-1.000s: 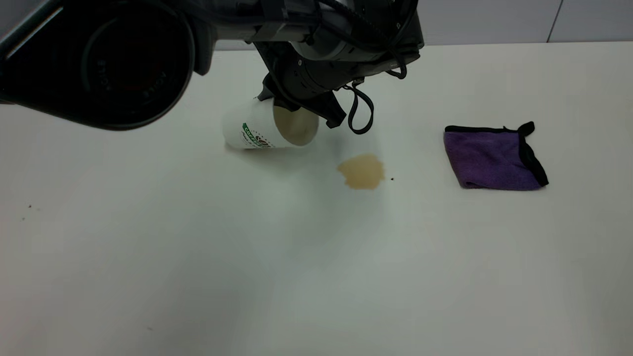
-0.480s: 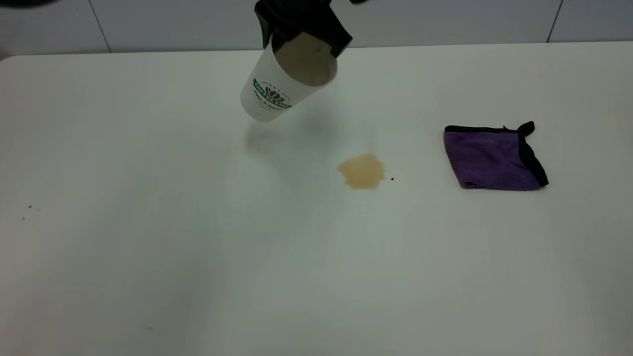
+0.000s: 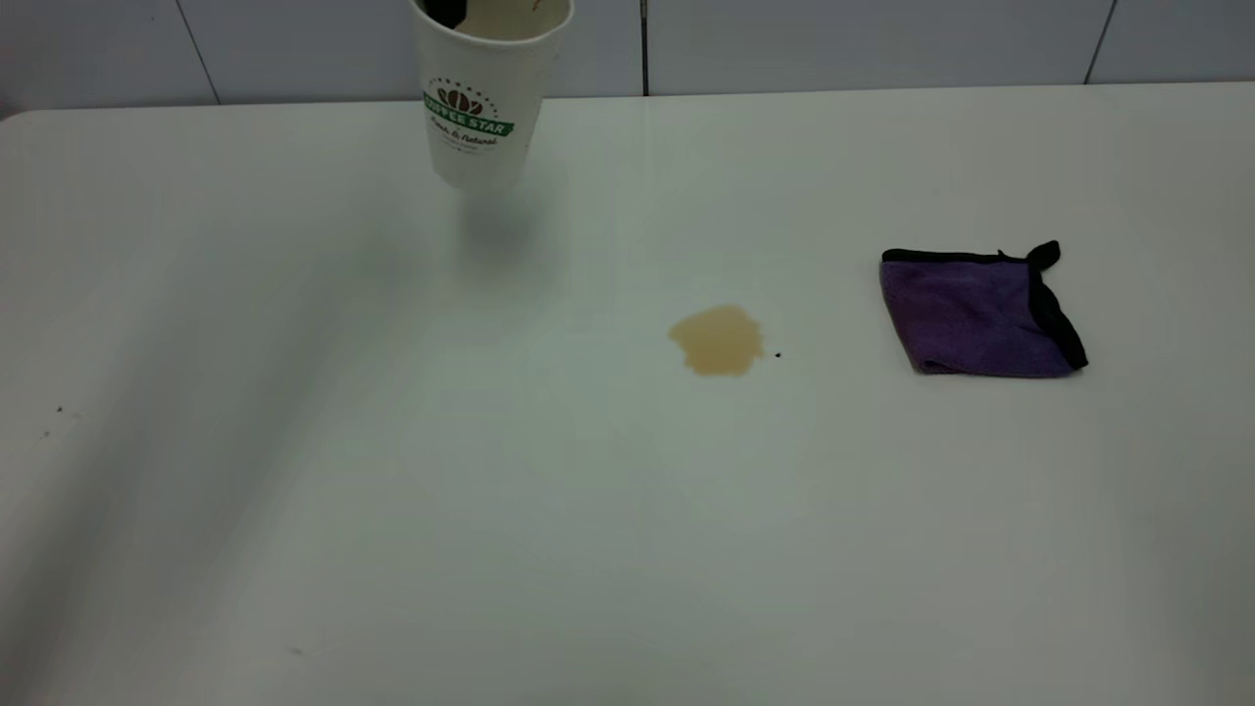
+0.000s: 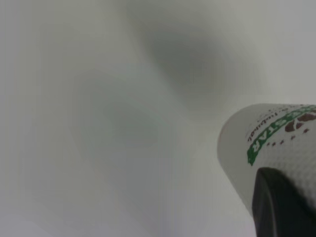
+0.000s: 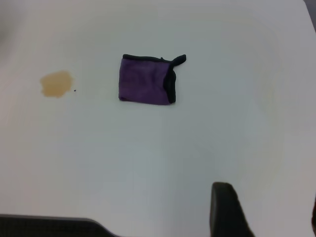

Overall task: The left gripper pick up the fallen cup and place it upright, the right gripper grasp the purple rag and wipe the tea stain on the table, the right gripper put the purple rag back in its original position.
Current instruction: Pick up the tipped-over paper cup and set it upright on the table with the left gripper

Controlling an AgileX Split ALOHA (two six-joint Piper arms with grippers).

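Here the table [image 3: 392, 510] is showing its far edge along the top of the exterior frame, with a tiled wall [image 3: 863, 44] behind it. The whole lower half and left side of the tabletop are lying bare apart from a few tiny specks at the left.

The cup [image 3: 485, 93] is hanging upright in the left gripper at the upper centre-left of the exterior frame, near the far edge, mouth up, green banner logo facing the camera. Its base is hanging well above the table. A dark finger [image 3: 446, 12] of the left gripper [image 4: 284, 205] is reaching into the cup's mouth at the top edge of the frame; in the left wrist view another dark finger is pressing against the outer wall just beside the logo, so the gripper is pinching the cup wall.

The tea stain [image 3: 718, 339] is lying at centre frame, well apart from the cup, with a tiny dark speck [image 3: 778, 355] just to its right. The purple rag [image 3: 980, 312] is lying folded at the right, untouched.

The right gripper [image 5: 266, 210] is hovering above the table, well apart from the rag, with its fingers spread.
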